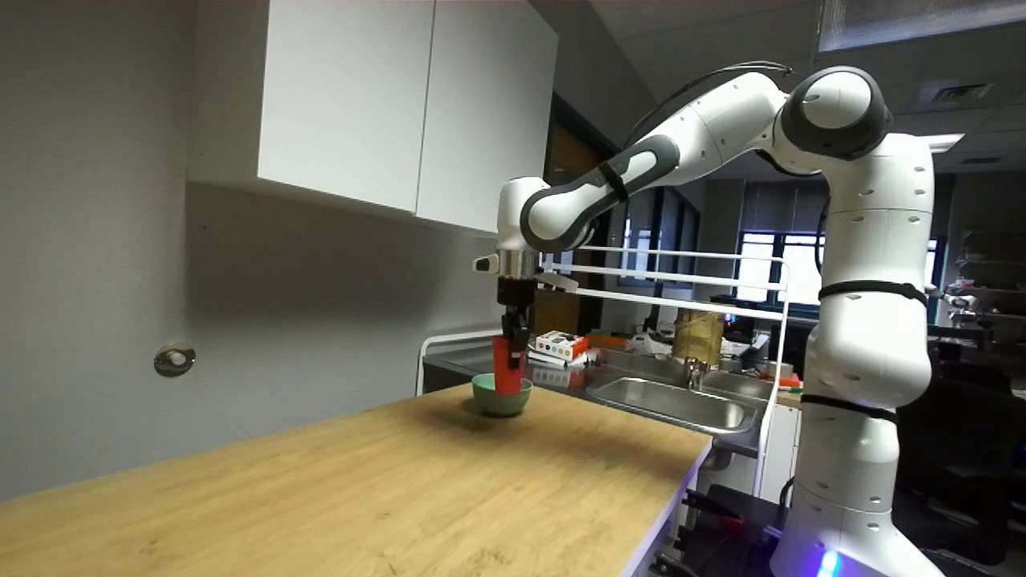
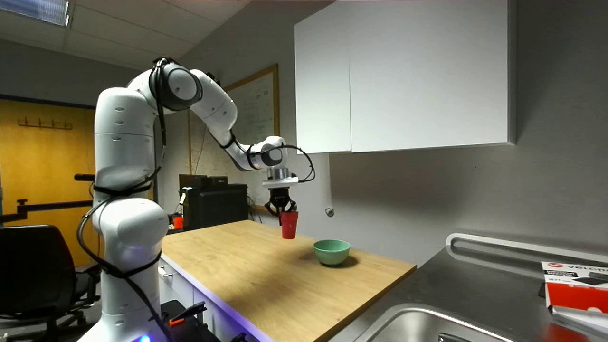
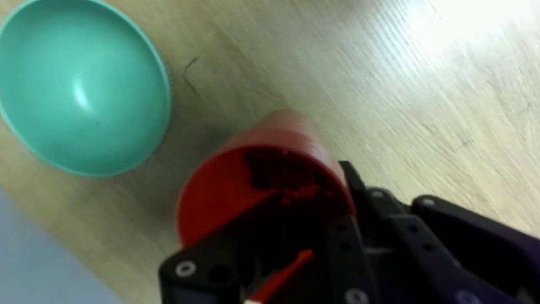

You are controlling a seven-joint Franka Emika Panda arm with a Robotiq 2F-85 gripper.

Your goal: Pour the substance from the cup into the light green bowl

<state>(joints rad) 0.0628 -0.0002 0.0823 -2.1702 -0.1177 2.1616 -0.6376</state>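
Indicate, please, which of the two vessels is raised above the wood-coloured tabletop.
The red tapered plastic tumbler: the black gripper holds it aloft, whereas the round light green bowl rests on the tabletop.

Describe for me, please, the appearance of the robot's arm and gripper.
The white, rounded arm has dark grey joint rings, black straps and black cables, a silver wrist collar, and a blue light at the bottom. The gripper is black and jointed, with small silvery screws.

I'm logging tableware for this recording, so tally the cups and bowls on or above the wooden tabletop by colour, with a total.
Red: 1 (cup)
Light green: 1 (bowl)
Total: 2
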